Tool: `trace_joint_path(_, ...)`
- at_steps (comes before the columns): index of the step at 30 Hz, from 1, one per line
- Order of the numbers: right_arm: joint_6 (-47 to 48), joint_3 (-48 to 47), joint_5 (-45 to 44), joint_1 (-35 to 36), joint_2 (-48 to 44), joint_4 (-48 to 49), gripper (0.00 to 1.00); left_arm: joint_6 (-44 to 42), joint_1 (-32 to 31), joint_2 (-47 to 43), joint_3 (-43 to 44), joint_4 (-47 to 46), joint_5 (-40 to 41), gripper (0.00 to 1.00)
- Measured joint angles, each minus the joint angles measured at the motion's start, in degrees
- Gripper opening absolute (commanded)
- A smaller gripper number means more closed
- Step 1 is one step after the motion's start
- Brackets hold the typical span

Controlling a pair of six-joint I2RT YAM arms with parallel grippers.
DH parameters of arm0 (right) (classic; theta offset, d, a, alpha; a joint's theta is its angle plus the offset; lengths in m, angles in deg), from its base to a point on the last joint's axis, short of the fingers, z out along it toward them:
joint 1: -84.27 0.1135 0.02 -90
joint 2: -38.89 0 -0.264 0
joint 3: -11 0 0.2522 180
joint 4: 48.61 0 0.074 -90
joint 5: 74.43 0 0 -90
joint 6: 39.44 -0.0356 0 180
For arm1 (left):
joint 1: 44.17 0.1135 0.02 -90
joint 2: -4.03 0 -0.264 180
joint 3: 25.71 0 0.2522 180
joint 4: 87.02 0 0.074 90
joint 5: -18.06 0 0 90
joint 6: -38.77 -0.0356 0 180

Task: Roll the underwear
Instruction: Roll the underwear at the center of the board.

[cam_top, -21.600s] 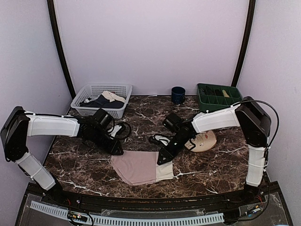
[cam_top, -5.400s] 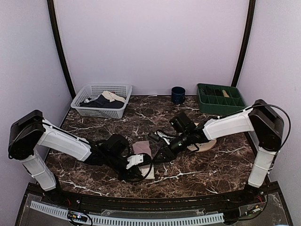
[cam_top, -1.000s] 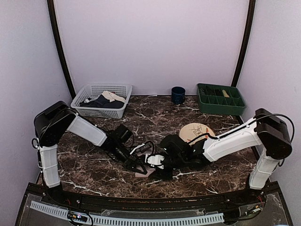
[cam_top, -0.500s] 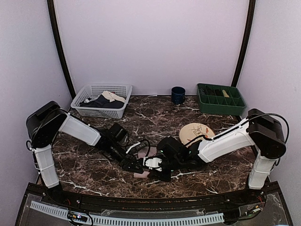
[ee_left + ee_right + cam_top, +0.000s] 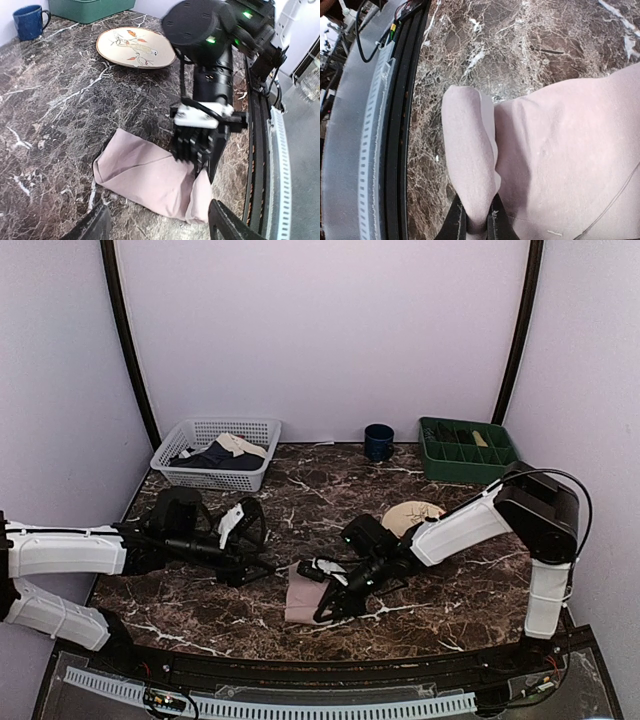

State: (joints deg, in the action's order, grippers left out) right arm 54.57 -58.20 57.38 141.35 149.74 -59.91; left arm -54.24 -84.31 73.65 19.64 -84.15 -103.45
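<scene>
The left jaws have let go and drawn back to the left; they now stand released, near the underwear point(image 5: 145, 175) but not touching it. Only the right jaws grasp it, clenched on a folded end. I judge the roll now depends on the right side alone. The underwear lies near the table's point(image 5: 200, 605) front edge, a dusty-pink, loose, flattish bundle, not yet a tight roll.

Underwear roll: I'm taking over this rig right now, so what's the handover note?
Left gripper: jaws open, clear of the underwear, holding nothing.
Right gripper: jaws shut on a fold of the underwear.
Position: it lies as a narrow folded bundle on the table, near the front edge.
Done: folded narrow, one end curled over.
Left: probably finish the roll, then release.
</scene>
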Motion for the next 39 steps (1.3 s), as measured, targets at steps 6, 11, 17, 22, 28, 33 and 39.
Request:
trace_joint_path(6,-4.9,-1.3,9.6,-3.1,3.8,0.7,0.00,-6.4,-8.4,-3.4,-3.0,0.3,7.0,0.67)
trace_joint_path(11,-7.6,-3.2,15.2,-4.7,6.8,0.2,0.00,-11.0,-15.6,-1.5,-3.7,-0.7,10.3,0.65)
trace_joint_path(17,-8.6,-5.7,18.2,-5.4,8.9,-3.0,0.00,-14.6,-17.7,7.6,-2.9,-4.2,11.3,0.61)
trace_joint_path(22,-9.1,-8.1,19.4,-5.6,10.4,-6.2,0.00,-18.1,-19.0,15.5,1.3,-5.4,11.0,0.57)
trace_joint_path(28,-9.9,-10.1,20.3,-5.8,11.4,-9.2,0.00,-21.8,-19.3,20.2,3.7,-6.4,9.8,0.39)
trace_joint_path(33,-10.1,-10.3,20.1,-6.0,11.5,-9.7,0.23,-22.9,-19.3,21.8,3.4,-6.0,9.7,0.22)
trace_joint_path(39,-9.7,-8.3,17.0,-6.0,8.1,-9.3,0.39,-21.2,-19.2,23.0,3.4,-5.5,7.8,0.03)
